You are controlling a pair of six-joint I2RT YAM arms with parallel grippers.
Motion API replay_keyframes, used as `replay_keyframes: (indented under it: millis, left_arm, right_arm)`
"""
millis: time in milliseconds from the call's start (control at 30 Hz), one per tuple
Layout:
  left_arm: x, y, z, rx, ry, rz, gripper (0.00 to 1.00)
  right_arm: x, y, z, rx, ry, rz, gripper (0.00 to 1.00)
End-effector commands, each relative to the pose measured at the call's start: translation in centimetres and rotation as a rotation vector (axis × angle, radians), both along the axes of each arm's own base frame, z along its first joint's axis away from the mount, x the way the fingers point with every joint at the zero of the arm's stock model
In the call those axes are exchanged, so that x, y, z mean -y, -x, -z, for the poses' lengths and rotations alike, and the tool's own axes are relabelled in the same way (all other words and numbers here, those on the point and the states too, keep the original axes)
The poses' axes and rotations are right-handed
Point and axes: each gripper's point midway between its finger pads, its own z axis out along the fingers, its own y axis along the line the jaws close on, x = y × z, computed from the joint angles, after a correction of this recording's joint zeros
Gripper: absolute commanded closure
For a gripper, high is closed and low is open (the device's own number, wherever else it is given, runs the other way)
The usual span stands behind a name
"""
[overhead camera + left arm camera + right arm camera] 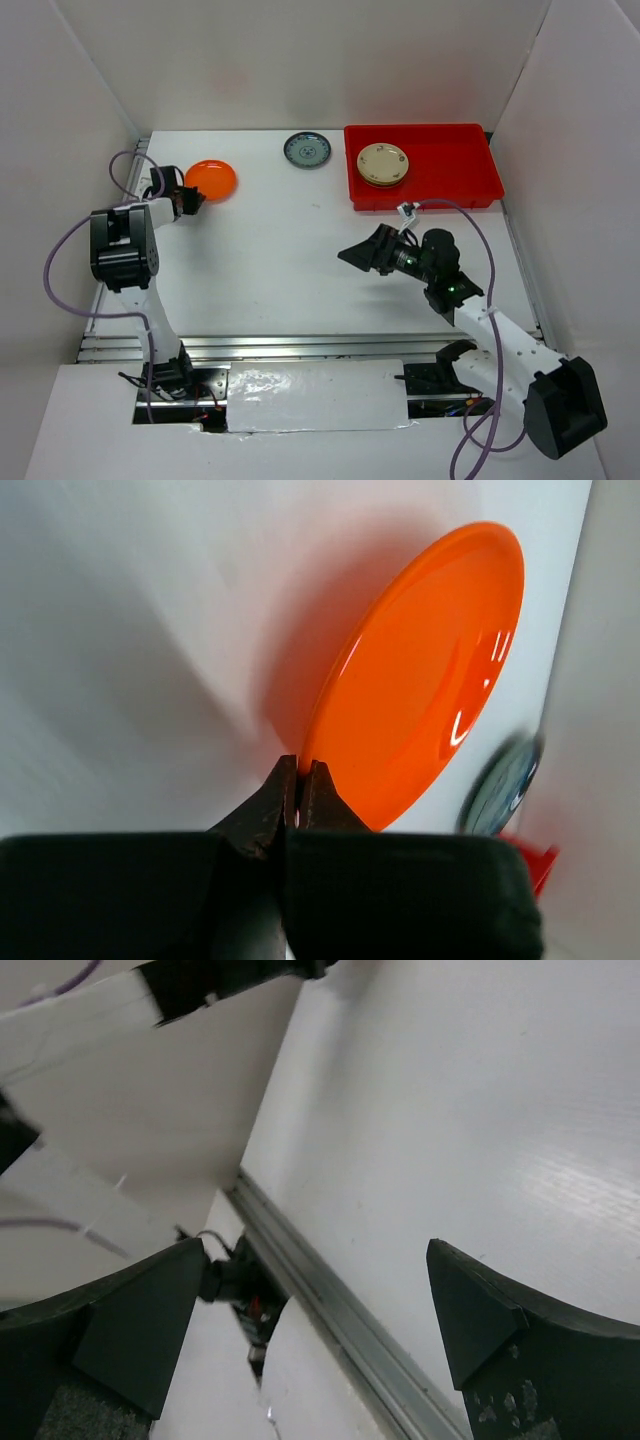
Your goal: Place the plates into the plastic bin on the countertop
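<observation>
No text, label, brand, number or sign can be read in any view. The grey-blue plate (pixel 306 150) and the cream plate (pixel 383 164) carry patterns, but these are too small to tell whether they hold any characters.
</observation>
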Motion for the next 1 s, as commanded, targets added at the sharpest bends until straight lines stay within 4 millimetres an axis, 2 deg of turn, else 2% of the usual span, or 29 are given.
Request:
replay_keyframes:
  millis: [0,33,67,100,133,167,200,233,267,300,333,367,400,433,500,533,567,600,667,700,767,800,833,900,933,967]
  left_arm:
    - [7.8,2.5,-5.5,0.031,-0.135,0.361,1.0]
    - [10.5,3.5,-6.9,0.068,-0.13,0.474,1.0]
    - [14.5,4.9,-6.9,0.076,-0.11,0.578,1.0]
    - [16.2,6.8,-5.6,0.055,-0.093,0.633,1.0]
    - [17.7,7.9,-5.6,0.061,-0.089,0.677,1.0]
    - [20.1,9.4,-6.5,0.079,-0.097,0.732,1.0]
    - [21.2,10.9,-5.8,0.063,-0.098,0.764,1.0]
    - [22.1,11.7,-6.2,0.074,-0.104,0.794,1.0]
    - [24.0,13.1,-7.4,0.101,-0.121,0.851,1.0]
    - [24.9,14.1,-7.5,0.105,-0.127,0.878,1.0]
    - [25.6,14.7,-9.3,0.156,-0.14,0.908,1.0]
    - [27.1,15.9,-9.7,0.166,-0.145,0.949,1.0]
    - [27.1,16.6,-9.6,0.143,-0.165,0.95,1.0]
    - [27.4,17.0,-10.8,0.169,-0.178,0.958,1.0]
    - [28.1,18.2,-11.3,0.174,-0.191,0.977,1.0]
    - [28.2,18.5,-11.9,0.186,-0.198,0.978,1.0]
    - [28.4,18.9,-12.0,0.182,-0.2,0.984,1.0]
    - [28.5,19.2,-11.9,0.182,-0.2,0.991,1.0]
    - [28.8,19.9,-12.0,0.187,-0.184,1.011,1.0]
    - [29.1,20.2,-12.3,0.206,-0.169,1.024,1.0]
    - [29.2,20.5,-12.2,0.205,-0.157,1.03,1.0]
    - [29.3,20.6,-12.4,0.215,-0.155,1.033,1.0]
    - [29.3,20.7,-12.4,0.217,-0.146,1.038,1.0]
    - [29.1,20.5,-12.2,0.212,-0.145,1.039,1.0]
    - [28.9,20.1,-12.4,0.219,-0.144,1.033,1.0]
    - [28.2,19.6,-12.1,0.204,-0.152,1.019,0.92]
  right_arm:
    - [0.5,-4.6,-0.4,0.0,0.105,0.164,0.0]
    - [0.4,-5.4,-0.2,-0.005,0.118,0.175,0.0]
    - [-0.1,-6.3,-1.6,0.016,0.11,0.17,0.0]
    - [-0.7,-7.1,-0.9,0.001,0.132,0.158,0.0]
    - [-1.0,-7.6,-1.1,0.007,0.132,0.15,0.0]
    - [-1.2,-8.5,-2.3,0.03,0.13,0.159,0.0]
    - [-1.2,-9.1,-2.4,0.036,0.142,0.167,0.0]
    - [-1.3,-9.8,-1.6,0.014,0.164,0.172,0.0]
    - [-1.4,-10.5,-2.1,0.024,0.175,0.185,0.0]
    - [-1.2,-11.1,-1.7,0.029,0.201,0.211,0.0]
    - [-1.2,-11.5,-1.0,0.02,0.218,0.217,0.0]
    - [-1.1,-11.7,-0.4,0.013,0.233,0.228,0.0]
    - [-0.8,-12.1,0.3,-0.001,0.245,0.248,0.0]
    - [0.0,-12.6,1.5,-0.029,0.275,0.289,0.0]
    - [1.0,-12.5,3.0,-0.058,0.305,0.328,0.0]
    - [1.1,-12.3,3.2,-0.054,0.303,0.328,0.0]
    - [1.5,-11.7,4.4,-0.075,0.309,0.322,0.0]
    - [1.4,-11.4,4.2,-0.056,0.295,0.308,0.0]
    - [0.4,-9.8,5.0,-0.062,0.277,0.214,0.01]
    - [-0.5,-8.7,5.1,-0.054,0.251,0.135,0.04]
    - [-0.9,-8.1,5.2,-0.048,0.221,0.078,0.16]
    - [-1.3,-8.0,4.9,-0.025,0.189,0.05,0.42]
    - [-1.6,-7.0,4.9,-0.044,0.15,0.001,0.64]
    - [-1.4,-7.4,4.2,-0.021,0.109,0.01,1.0]
    - [-1.3,-7.4,4.0,-0.027,0.096,0.019,1.0]
    - [-1.1,-8.2,3.5,-0.029,0.092,0.057,1.0]
